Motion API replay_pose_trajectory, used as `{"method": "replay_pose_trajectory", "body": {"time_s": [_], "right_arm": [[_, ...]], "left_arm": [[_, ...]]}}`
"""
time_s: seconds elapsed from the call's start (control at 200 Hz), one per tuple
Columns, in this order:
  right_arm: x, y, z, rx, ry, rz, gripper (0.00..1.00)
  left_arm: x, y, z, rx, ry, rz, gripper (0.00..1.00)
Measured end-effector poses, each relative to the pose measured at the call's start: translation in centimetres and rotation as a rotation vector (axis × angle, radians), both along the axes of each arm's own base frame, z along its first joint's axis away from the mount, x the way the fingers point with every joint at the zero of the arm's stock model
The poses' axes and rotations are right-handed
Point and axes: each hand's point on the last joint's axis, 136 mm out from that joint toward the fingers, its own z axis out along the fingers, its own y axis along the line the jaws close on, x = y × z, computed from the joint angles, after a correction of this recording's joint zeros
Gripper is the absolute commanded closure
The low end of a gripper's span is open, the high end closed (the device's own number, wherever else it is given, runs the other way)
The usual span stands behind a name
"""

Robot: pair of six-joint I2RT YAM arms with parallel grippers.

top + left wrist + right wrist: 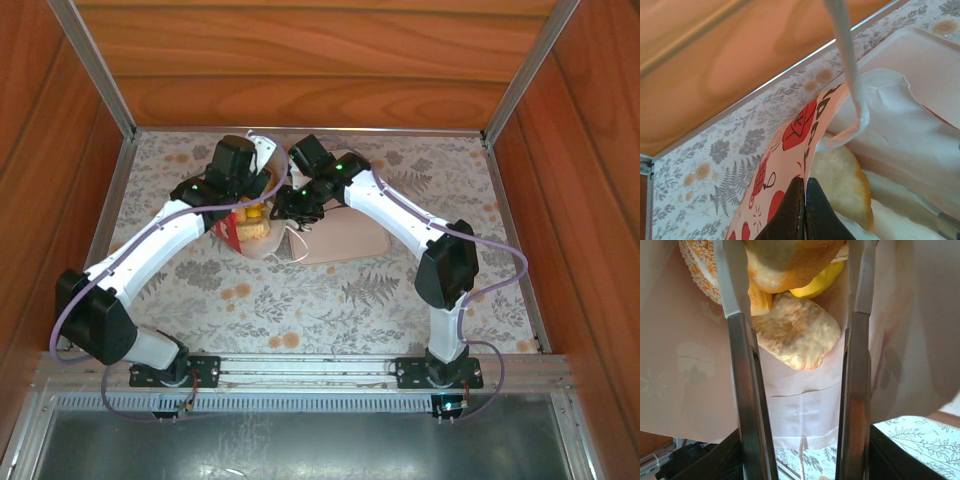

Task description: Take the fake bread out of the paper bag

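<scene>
Two arms meet over the far middle of the floral-patterned surface (330,300), where the paper bag (268,243) stands upright, just touching the left edge of a pale beige tray (352,245). Its mouth faces up.

Seen from the left wrist, the left gripper (804,186) is clenched on the bag's rim. Its dark fingertips (816,210) are pressed together with the printed paper between them, holding that side up. The outer face of the bag carries red shapes and dark line drawings on a pale ground. A thin white cord handle (849,75) hangs across the opening. Inside, against the white lining, one pale golden piece of the fake bread (842,182) lies just beyond the fingertips.

The right wrist view looks straight into the bag. The right gripper (795,262) reaches inside with its jaws set wide apart. A golden-brown roll (790,257) sits between the ends of the two fingers (737,370) and seems to meet both. Whether it is squeezed or only framed I cannot tell. Below it lie a round, crusty pastry (797,335) and a yellow piece (817,285). A speckled orange bun (697,265) rests to the left, outside the fingers. All the bread seen is inside the bag.
</scene>
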Motion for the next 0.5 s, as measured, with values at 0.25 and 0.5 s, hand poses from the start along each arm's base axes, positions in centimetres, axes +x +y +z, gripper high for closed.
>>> {"method": "replay_pose_trajectory", "body": {"time_s": [0.25,0.5], "right_arm": [[-0.8,-0.9,2.0,0.014,-0.038,0.015,0.57],[-2.6,-2.6,5.9,0.066,-0.088,0.021,0.56]], "left_arm": [[1.6,0.9,0.0,0.015,-0.031,0.102,1.0],[2.8,1.7,0.3,0.004,-0.052,0.178,1.0]]}}
